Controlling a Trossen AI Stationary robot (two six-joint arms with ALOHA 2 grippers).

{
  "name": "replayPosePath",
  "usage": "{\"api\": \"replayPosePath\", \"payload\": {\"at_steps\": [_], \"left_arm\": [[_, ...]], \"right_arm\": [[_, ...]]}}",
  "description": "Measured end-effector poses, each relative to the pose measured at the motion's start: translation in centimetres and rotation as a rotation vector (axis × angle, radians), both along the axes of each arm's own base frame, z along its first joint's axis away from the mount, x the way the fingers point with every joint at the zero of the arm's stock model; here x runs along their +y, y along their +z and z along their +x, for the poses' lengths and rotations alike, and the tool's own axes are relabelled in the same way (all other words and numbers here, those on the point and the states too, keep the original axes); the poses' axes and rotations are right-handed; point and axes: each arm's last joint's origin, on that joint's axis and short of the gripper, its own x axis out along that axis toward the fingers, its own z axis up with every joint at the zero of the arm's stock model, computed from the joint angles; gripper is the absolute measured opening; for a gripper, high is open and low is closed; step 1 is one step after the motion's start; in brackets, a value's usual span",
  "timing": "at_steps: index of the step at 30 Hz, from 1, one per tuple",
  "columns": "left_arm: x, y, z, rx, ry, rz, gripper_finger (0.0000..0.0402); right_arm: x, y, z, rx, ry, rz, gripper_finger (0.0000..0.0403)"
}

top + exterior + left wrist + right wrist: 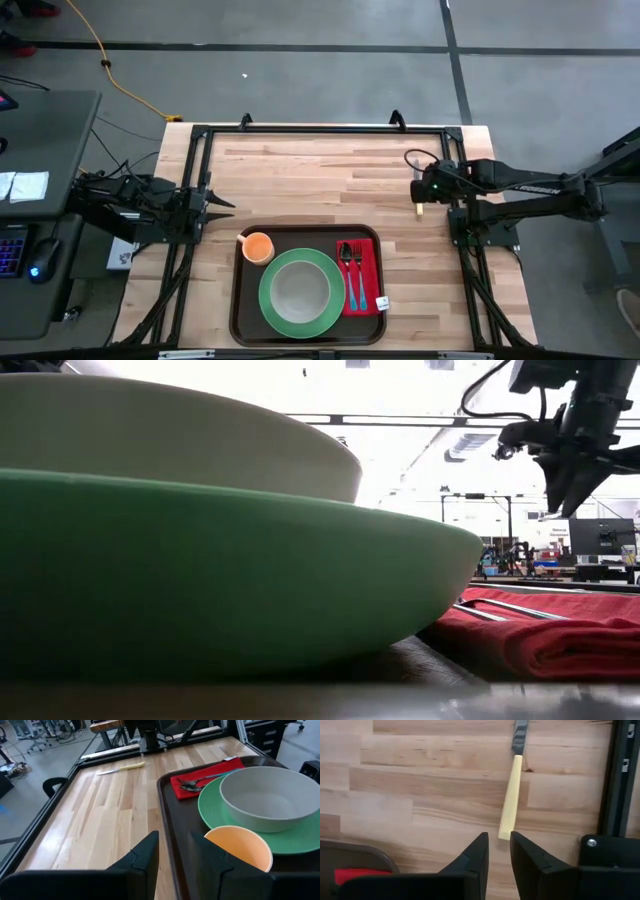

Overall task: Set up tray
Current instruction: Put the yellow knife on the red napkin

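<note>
Knife [510, 805] blade cut off above tool [499, 851]

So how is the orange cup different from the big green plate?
The orange cup is small and deep with tall sides; the green plate is much wider and shallow. The cup stands empty, while the plate carries a pale bowl on top. The cup sits at the tray's corner, the plate in its middle. Both are round and rest on the brown tray.
</note>
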Motion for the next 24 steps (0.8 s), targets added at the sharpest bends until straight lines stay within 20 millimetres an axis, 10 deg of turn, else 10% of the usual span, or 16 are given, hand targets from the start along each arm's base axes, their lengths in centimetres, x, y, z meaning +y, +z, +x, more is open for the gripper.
{"api": "replayPosePath", "payload": {"at_steps": [24], "left_arm": [[0.0,0.0,0.0,-0.002,-0.006,0.048,0.0136]], "right_arm": [[-1.7,0.2,-0.2,-0.011,-0.077,-0.065,0.0086]]}}
